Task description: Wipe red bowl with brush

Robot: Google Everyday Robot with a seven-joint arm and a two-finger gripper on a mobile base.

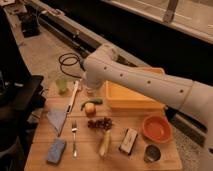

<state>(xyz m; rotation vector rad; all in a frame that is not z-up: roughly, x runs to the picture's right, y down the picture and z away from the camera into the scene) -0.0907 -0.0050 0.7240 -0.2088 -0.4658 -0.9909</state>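
- Far left of the wooden counter [87,159] there's a blue sponge [56,150] and a grey cloth [56,119]. Neither matters for this job.
- The brush [73,97] lies flat just right of the green cup [61,85]. Its thin white handle runs toward the near edge and the darker end lands by the cloth.
- My guess is it's light and stiff, with a smooth handle that could twist in a loose pinch. I'd take it across the white part around mid-handle, so the dark end has reach. It's lying flat, so the pinch has to get right down to the wood.
- The end effector [89,89] sits well above the counter, just right of the brush's far end and tucked under the white arm [130,80]. The arm blocks it, so I can't tell if it's spread, pressed together or pinching anything.
- The red bowl [156,128] is upright on the right side, in front of the yellow tub [132,95] and well apart from the brush. It looks shallow and light and would probably skate if wiped hard, so go gentle.
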